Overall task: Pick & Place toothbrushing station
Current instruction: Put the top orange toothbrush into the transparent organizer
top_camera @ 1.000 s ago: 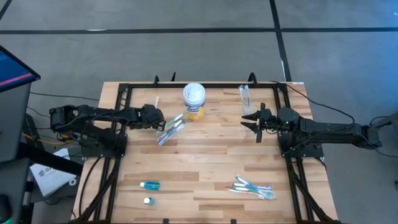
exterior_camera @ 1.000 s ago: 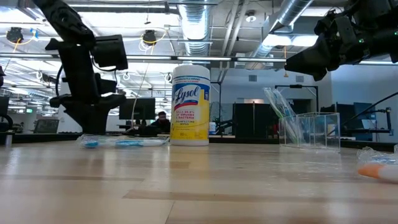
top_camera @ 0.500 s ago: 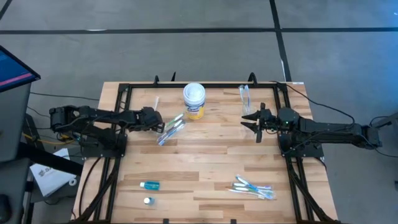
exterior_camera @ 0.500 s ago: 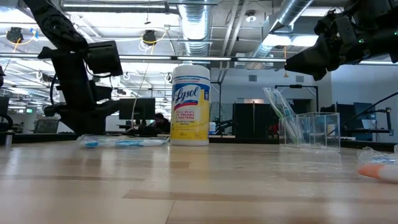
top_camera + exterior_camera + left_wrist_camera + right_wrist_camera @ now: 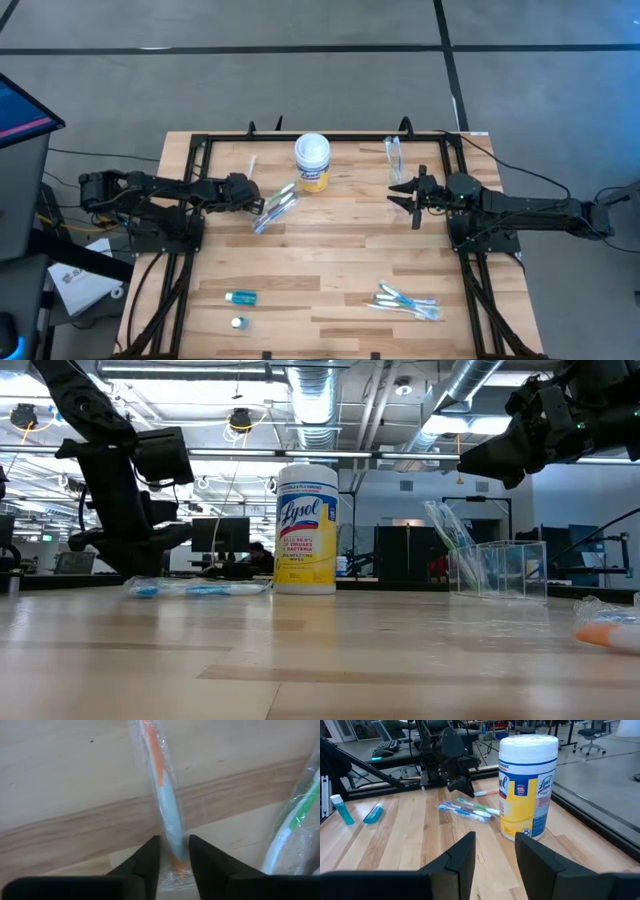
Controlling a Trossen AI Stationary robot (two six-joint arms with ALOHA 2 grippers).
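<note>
Several wrapped toothbrushes [image 5: 275, 208] lie on the table left of the canister. My left gripper [image 5: 257, 203] is low at their left end. It is closing on one brush with an orange and blue-grey handle [image 5: 162, 795] in a clear wrapper. A green-and-white wrapped brush [image 5: 295, 825] lies beside it. My right gripper [image 5: 401, 193] hangs open above the table's right part, holding nothing. A clear cup [image 5: 393, 152] with a brush in it stands at the far right. A blue tube [image 5: 241, 297] lies near the front left. My left gripper has the near end of the wrapped orange and blue-grey toothbrush [image 5: 173, 852] between its two fingers [image 5: 150, 857], one on each long side. The fingers slant down from the table's left. The brush lies flat on the table, running on past the fingertips.
A white-lidded canister with a yellow label [image 5: 312, 162] stands at the far middle. More wrapped toothbrushes [image 5: 408, 302] lie near the front right, and a small white-capped bottle stands by the tube. A black frame [image 5: 200, 150] rims the table.
My left gripper has sunk a little toward the table, onto the left end of the wrapped toothbrushes. The toothbrushes have stayed where they were.
</note>
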